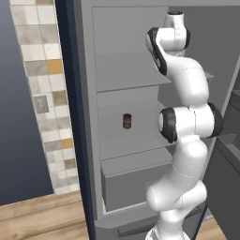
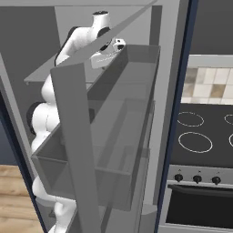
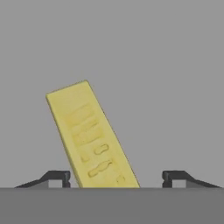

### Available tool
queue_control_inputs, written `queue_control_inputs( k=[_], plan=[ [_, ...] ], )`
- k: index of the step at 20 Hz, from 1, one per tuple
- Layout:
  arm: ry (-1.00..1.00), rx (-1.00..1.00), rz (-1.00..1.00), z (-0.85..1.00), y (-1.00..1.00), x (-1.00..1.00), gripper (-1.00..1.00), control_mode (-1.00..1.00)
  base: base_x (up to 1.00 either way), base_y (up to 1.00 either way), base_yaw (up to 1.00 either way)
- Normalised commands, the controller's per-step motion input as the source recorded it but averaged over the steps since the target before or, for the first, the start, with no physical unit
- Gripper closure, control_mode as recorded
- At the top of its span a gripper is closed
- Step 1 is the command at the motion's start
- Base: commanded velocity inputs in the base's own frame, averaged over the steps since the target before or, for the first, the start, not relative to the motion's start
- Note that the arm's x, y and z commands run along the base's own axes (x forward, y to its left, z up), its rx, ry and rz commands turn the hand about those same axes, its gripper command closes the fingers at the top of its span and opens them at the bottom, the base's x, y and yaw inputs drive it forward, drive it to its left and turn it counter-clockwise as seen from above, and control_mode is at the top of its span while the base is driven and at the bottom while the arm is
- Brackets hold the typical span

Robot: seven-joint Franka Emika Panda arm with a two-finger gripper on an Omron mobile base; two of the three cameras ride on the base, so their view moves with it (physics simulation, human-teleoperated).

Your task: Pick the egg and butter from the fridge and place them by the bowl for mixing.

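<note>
In the hand view the gripper has its two dark fingertips spread wide, the butter lying between them but touching neither, so nothing is pinched. The one butter stick is a flat yellow rectangle with faint embossed marks, slanted on a smooth grey fridge surface. One small dark red can stands upright on a middle shelf.

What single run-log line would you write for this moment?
place: grey fridge shelf | target: flat yellow butter stick, between the fingertips, untouched | gripper: open | red can: middle shelf
</note>
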Motion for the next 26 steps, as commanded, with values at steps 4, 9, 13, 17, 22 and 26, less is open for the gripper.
queue_control_inputs(
  k=[4,9,13,17,22,26],
  plan=[
    [0.05,-0.05,0.00,-0.29,0.00,0.00,1.00,-1.00,0.00,0.00,0.00],
    [0.00,0.00,0.00,0.00,0.00,0.00,1.00,-1.00,0.00,0.00,0.00],
    [-0.14,0.00,0.00,0.00,0.00,0.00,1.00,-1.00,0.00,0.00,0.00],
    [-0.12,0.01,0.00,0.00,0.00,0.00,1.00,-1.00,0.00,0.00,0.00],
    [-0.10,0.00,0.00,0.00,0.00,-0.06,1.00,-1.00,0.00,0.00,0.00],
    [-0.32,0.00,0.00,-0.03,0.00,-0.02,1.00,-1.00,0.00,0.00,0.00]
  ],
)
